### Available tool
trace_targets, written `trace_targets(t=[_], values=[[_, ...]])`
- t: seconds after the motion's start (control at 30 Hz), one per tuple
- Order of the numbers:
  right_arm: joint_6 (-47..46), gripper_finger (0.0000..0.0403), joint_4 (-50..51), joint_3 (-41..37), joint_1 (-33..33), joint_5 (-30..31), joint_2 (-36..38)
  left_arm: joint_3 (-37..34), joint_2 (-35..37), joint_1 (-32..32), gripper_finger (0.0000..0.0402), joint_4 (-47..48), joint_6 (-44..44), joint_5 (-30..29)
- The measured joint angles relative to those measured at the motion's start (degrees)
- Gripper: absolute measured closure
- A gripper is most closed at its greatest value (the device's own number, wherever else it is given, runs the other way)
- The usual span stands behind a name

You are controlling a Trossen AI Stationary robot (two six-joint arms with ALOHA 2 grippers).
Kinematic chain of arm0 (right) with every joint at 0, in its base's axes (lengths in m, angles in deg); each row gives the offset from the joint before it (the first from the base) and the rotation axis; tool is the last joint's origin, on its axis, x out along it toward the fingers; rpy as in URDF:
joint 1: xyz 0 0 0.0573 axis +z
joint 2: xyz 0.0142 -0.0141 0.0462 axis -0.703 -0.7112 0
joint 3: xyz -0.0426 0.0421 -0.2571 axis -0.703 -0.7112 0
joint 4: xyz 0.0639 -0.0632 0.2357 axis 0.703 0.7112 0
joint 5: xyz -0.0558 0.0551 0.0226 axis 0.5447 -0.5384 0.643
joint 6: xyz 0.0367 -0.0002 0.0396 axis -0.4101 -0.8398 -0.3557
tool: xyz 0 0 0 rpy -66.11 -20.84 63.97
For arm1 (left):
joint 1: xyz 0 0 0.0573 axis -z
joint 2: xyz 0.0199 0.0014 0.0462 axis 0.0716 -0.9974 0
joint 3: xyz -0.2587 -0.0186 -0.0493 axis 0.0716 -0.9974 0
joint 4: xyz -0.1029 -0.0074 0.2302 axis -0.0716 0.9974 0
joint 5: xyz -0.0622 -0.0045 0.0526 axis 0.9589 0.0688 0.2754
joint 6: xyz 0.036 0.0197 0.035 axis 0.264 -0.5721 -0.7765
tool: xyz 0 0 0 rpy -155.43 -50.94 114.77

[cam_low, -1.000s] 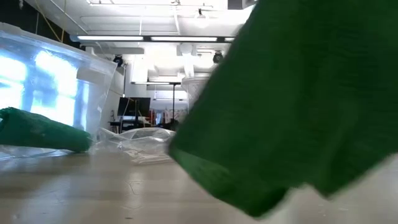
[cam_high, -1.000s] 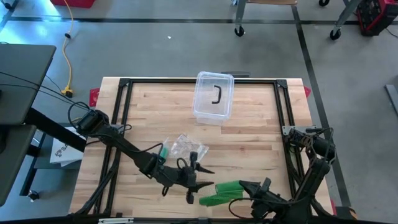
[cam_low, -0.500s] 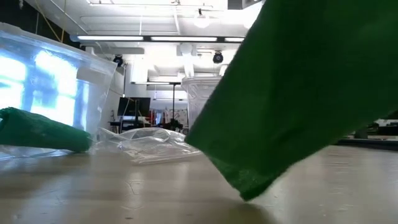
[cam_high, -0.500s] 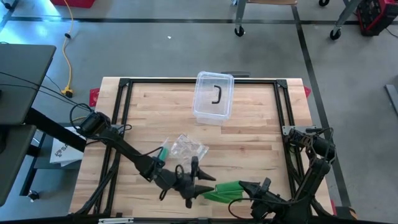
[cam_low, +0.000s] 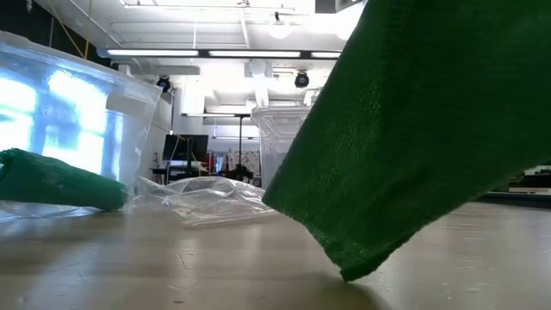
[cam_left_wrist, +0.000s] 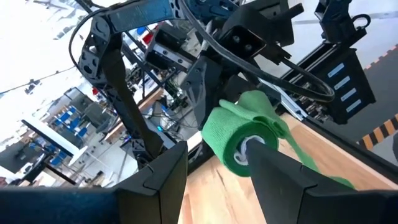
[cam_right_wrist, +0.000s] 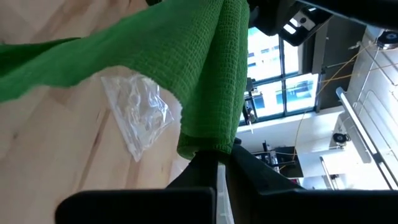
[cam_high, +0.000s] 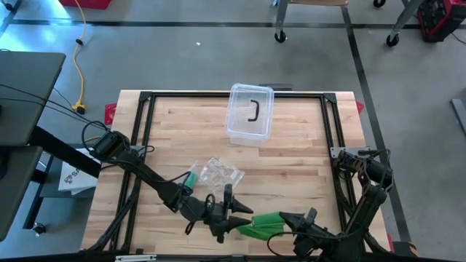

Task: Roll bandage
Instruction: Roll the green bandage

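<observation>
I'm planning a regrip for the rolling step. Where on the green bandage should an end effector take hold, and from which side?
Grip the green bandage roll across its round body, coming end-on where its hollow core faces the left end effector; the far end is already held by the right end effector.

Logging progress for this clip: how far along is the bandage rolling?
Done: the green bandage is out of its plastic wrapper and partly wound, with a small roll visible in the left wrist view. In hand: the right gripper pinches one end while the left gripper meets the other, fingers open. Left: a loose length remains unrolled, hanging free.
</observation>
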Motion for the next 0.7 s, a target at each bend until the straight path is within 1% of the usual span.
trace_targets(t=[0.3,0.43,0.5,0.57,0.63,0.7], values=[[0.0,0.04,-1.16,0.0,0.0,0.0,0.0,0.13,-0.36,0.0,0.0239,-0.18,-0.27,0.04],[1.01,0.04,-3.25,0.0,0.0,-0.17,0.0,2.67,-2.72,0.0,0.0239,-0.06,-1.93,-0.19],[3.45,0.04,-5.14,0.0,0.1,-1.55,0.0,4.12,-4.1,0.11,0.0239,0.1,-3.44,-0.99],[5.76,0.04,-6.64,0.0,0.12,-4.14,0.0,5.18,-5.2,0.19,0.0239,0.23,-4.25,-2.67],[7.29,0.04,-7.98,0.0,0.11,-6.47,0.0,5.73,-5.65,0.17,0.0239,0.35,-4.78,-3.71],[7.39,0.04,-8.74,0.0,0.17,-7.57,0.0,5.89,-5.66,0.09,0.0239,0.21,-4.67,-3.86]])
